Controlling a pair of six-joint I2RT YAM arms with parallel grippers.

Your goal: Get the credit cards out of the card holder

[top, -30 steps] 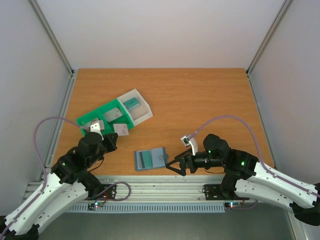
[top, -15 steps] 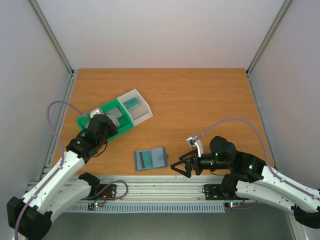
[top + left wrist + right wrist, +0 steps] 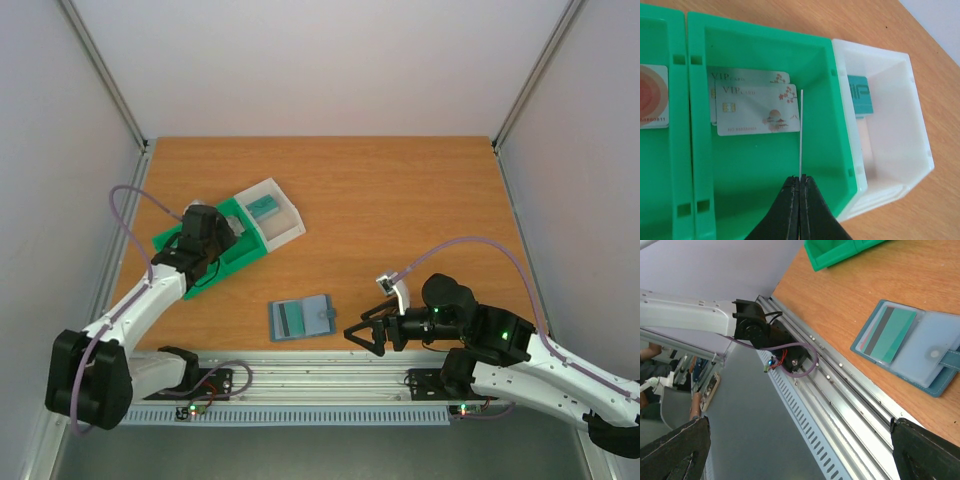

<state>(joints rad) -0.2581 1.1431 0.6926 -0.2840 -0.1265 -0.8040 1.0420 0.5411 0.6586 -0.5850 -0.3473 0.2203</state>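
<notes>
Clenching the left gripper (image 3: 800, 184) on a thin whitish credit card (image 3: 801, 130), edge-on over the green plastic tray compartment (image 3: 755, 175), two whitish cards (image 3: 757, 112) at 10 o'clock. Probably depositing; needing release next. Holding the right gripper (image 3: 357, 335) spread-open at 3 o'clock of the open slate-blue bifold card holder (image 3: 300, 319).

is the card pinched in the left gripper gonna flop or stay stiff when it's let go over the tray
Probably stiff: the card shows edge-on as a dead straight line held in the shut left gripper. Likely very light, being that thin. It may slide once released; the green tray floor looks smooth.
</notes>
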